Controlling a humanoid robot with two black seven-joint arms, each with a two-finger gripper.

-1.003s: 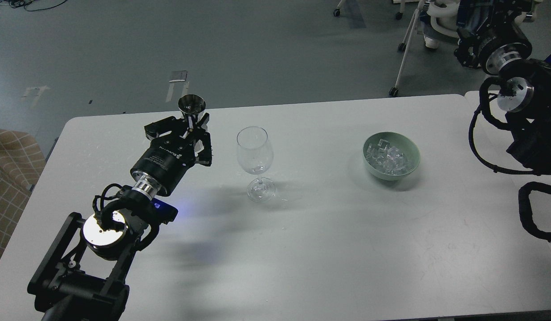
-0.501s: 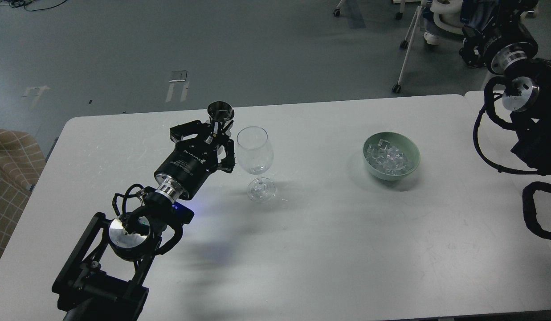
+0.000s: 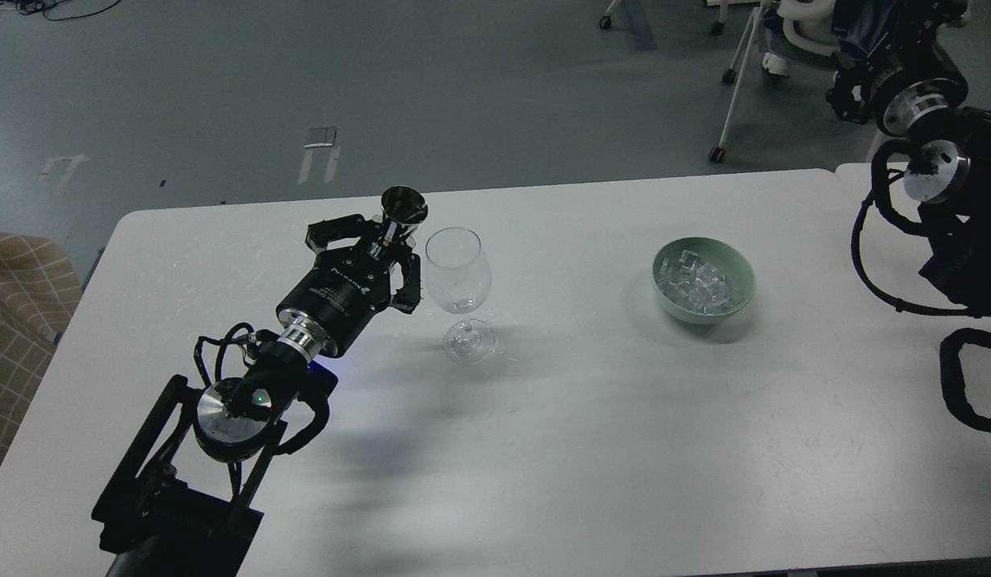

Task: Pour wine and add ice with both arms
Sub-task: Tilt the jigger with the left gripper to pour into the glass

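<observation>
Seemingly, a small metal cup (image 3: pixel 404 205) is clamped in the left claw (image 3: pixel 387 236) beside the wine glass (image 3: pixel 457 268), while the ice (image 3: pixel 698 287) is left untouched; the right claw is open and empty.

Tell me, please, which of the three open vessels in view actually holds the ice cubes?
The green bowl on the right holds the ice. The wine glass and the metal jigger in the left gripper show none.

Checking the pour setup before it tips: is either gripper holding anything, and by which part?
The left gripper holds a small metal cup by its lower stem. The right gripper appears empty.
</observation>
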